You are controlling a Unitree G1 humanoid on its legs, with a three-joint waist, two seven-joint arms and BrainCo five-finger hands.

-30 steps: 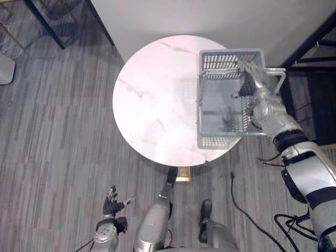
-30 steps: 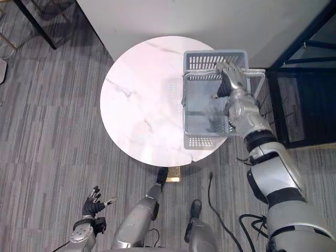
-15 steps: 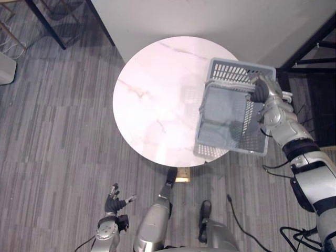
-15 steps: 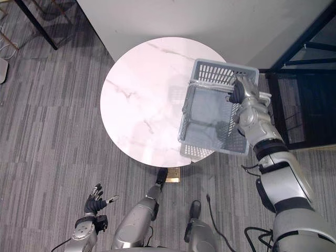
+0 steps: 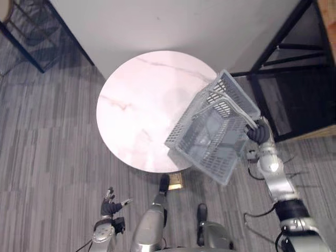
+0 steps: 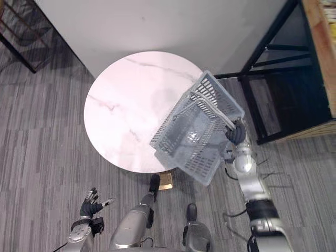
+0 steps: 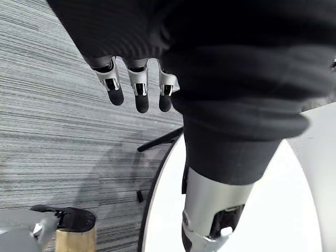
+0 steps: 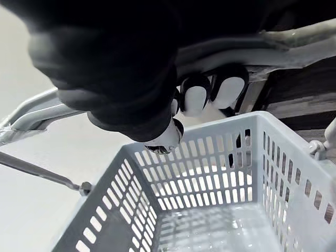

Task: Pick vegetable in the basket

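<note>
right hand: [image 5: 256, 134] clenched round the basket handle [image 5: 236, 107]; in the right wrist view the dark fingertips [image 8: 197, 94] curl under the metal bar, thumb closing from the other side
basket: [image 5: 207, 160] grey plastic, hangs tilted from that one hand, open side turned up toward the head camera
basket place: over the right edge of the round table [image 5: 136, 115], partly past it above the floor; looks clear of the tabletop, contact can't be ruled out from above
basket long axis: diagonal, low end toward the robot's left and the table middle, high end toward the black rack [image 5: 294, 68]
basket inside: bare grey bottom and slotted walls in the right wrist view [image 8: 210, 157]
hand vs basket: hand sits at the basket's right long side, outboard of it, between table and rack
left hand: [image 5: 109, 206] low by the robot's left side above the floor, well apart from table and basket, fingers [image 7: 136, 89] straight and relaxed, holding nothing
nearer arm: right, by far; it already carries the basket
step (guess): carrying the basket toward wherever the vegetables are
next move turns on: levelling the tilt so the open side faces up; as it hangs, anything dropped in would slide to the low end
risk: high end is near the rack frame and could clip it on a swing
</note>
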